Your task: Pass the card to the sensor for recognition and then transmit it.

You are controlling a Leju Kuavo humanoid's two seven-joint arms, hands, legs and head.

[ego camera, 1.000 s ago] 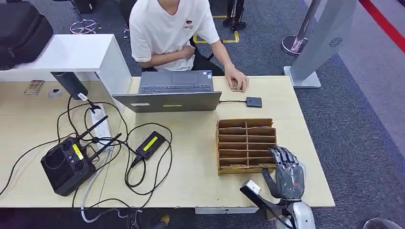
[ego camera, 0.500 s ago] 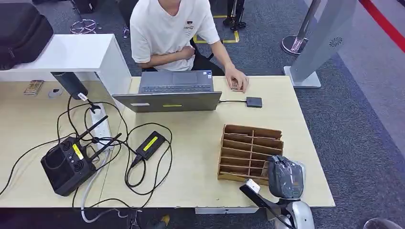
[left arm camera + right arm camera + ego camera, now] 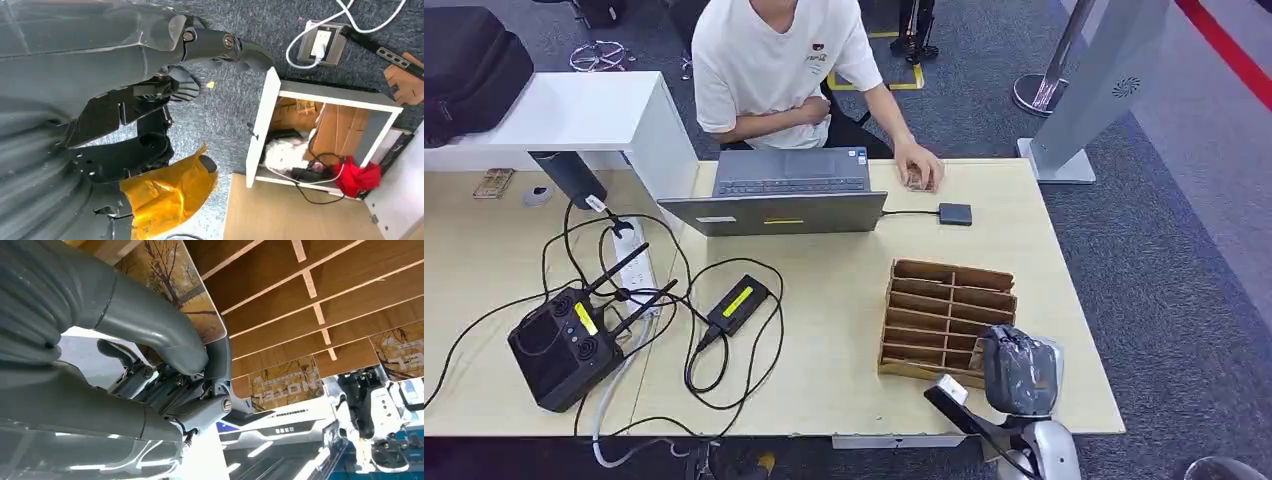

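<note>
The right hand [image 3: 1021, 370] is pinching a card [image 3: 186, 295] at the near corner of the wooden card rack [image 3: 946, 322], and a skewed pull risks dragging the rack across the desk [image 3: 844, 330], away from the sensor [image 3: 955, 213] beyond it.

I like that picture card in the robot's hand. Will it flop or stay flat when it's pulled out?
Probably stays flat: the card shows a straight edge and a rounded corner, with no sag. It looks thin and glossy, so likely light and slippery between the right hand's fingers. The wooden rack might shift.
</note>
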